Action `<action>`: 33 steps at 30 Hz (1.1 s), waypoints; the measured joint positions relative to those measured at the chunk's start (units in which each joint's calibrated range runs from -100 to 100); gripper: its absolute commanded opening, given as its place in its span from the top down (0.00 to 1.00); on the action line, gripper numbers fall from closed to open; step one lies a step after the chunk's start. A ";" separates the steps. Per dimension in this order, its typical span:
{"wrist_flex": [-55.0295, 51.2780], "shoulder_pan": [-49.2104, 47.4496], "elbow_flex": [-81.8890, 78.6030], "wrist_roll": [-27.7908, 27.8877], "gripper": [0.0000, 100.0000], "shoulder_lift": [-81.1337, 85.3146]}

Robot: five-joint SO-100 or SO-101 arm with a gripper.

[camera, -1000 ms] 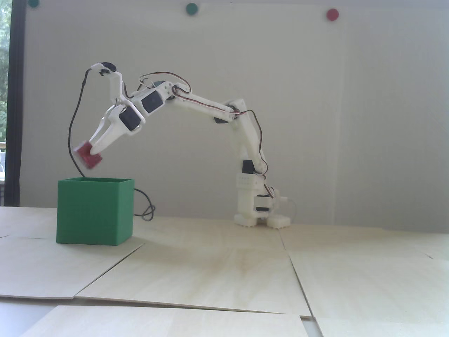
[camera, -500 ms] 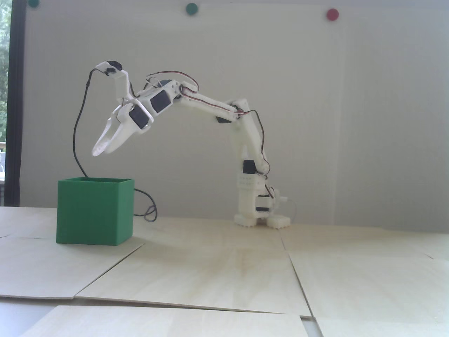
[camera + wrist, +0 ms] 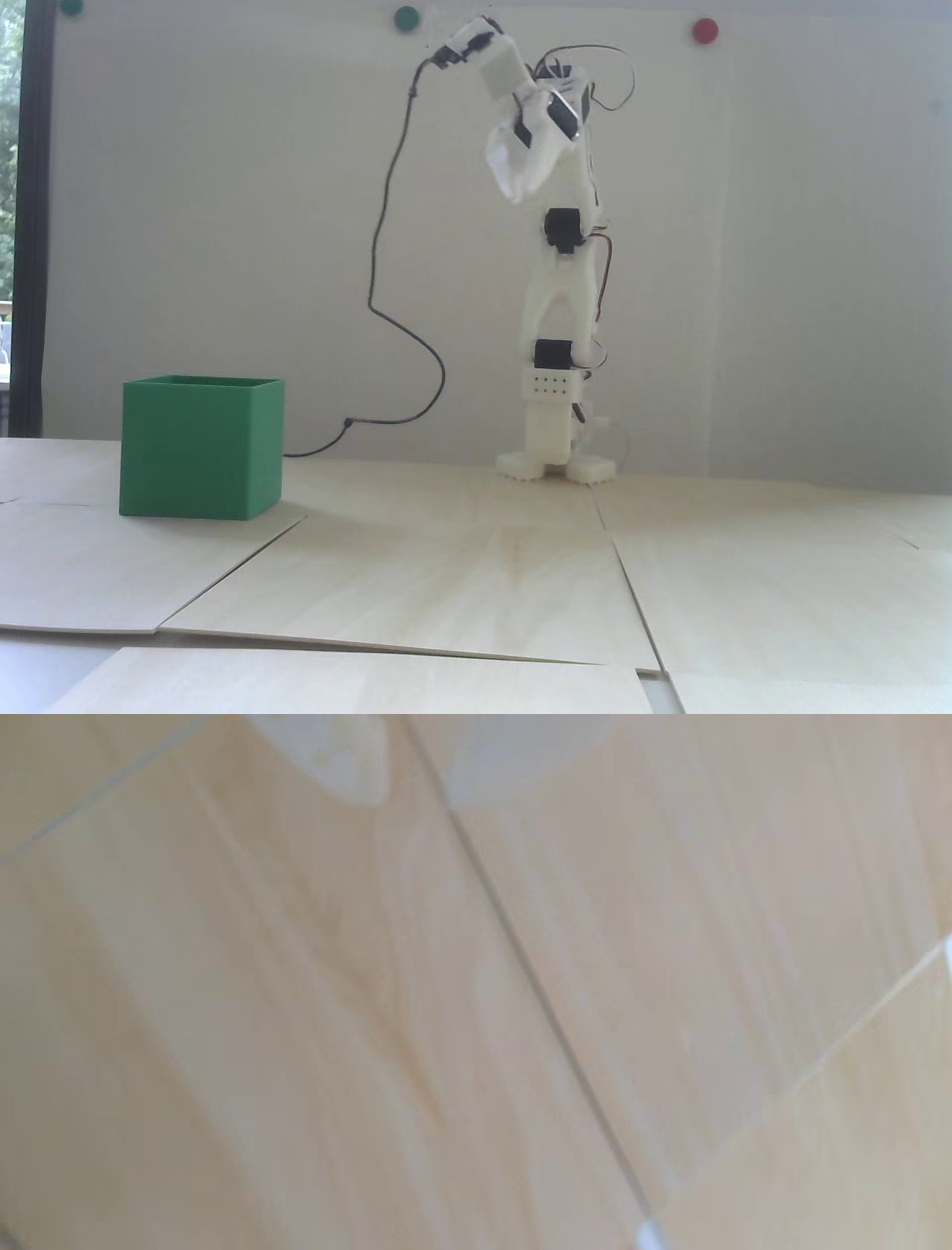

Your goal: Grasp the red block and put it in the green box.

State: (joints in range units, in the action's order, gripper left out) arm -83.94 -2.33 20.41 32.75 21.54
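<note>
Block: small dark-red block not visible now; probably light, stiff; grip across flat sides.
Box: matte green plastic box (image 3: 201, 446), far left on surface (image 3: 476, 580).
Tool (image 3: 512, 195): raised, blurred; empty, cannot tell whether open or closed.

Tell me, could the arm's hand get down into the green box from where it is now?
Probably yes. The green box has no lid, and nothing stands between it and the hand, which is folded up high above the arm's base, empty as far as the blurred views show.

In the fixed view the box (image 3: 201, 446) stands on the table (image 3: 476, 580) at the left, well apart from the arm's base (image 3: 554, 465) further right and back by the wall (image 3: 781, 260), with the gripper (image 3: 509, 190) high above that base.
</note>
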 measured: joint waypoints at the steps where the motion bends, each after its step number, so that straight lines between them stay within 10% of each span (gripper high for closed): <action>1: -0.33 -2.60 -4.39 -0.36 0.98 3.15; 16: 20.72 -24.84 -92.30 1.28 0.98 33.62; 33: 14.23 -25.30 -117.73 6.16 0.97 65.17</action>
State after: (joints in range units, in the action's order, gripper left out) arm -69.72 -27.63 -97.31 38.92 86.72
